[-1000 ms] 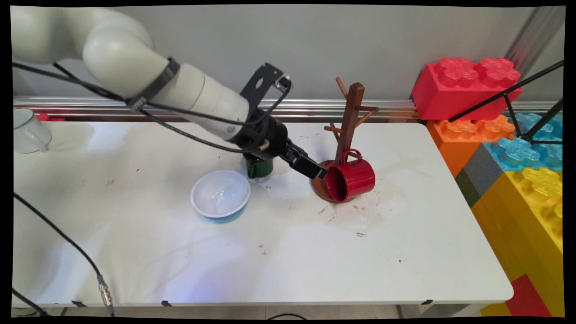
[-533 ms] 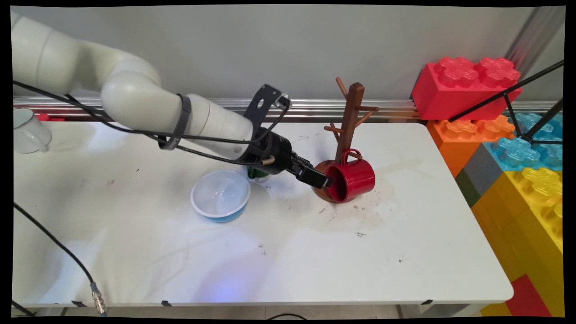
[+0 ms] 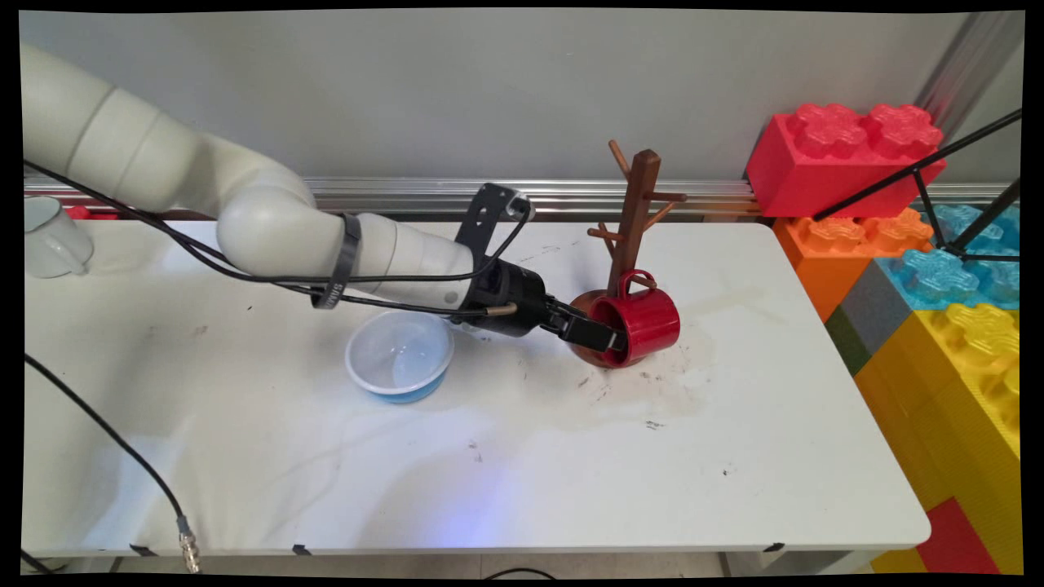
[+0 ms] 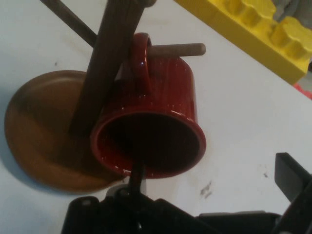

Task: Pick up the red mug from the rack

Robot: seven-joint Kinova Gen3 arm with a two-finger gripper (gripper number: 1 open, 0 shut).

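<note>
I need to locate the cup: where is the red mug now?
In the main view, the red mug hangs by its handle on a low peg of the wooden mug tree, right of centre, with the tool at its rim.

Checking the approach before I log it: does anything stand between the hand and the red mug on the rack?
Nothing visible does. The hand is already at the red mug: one finger reaches inside its mouth, the other sits outside its wall.
</note>
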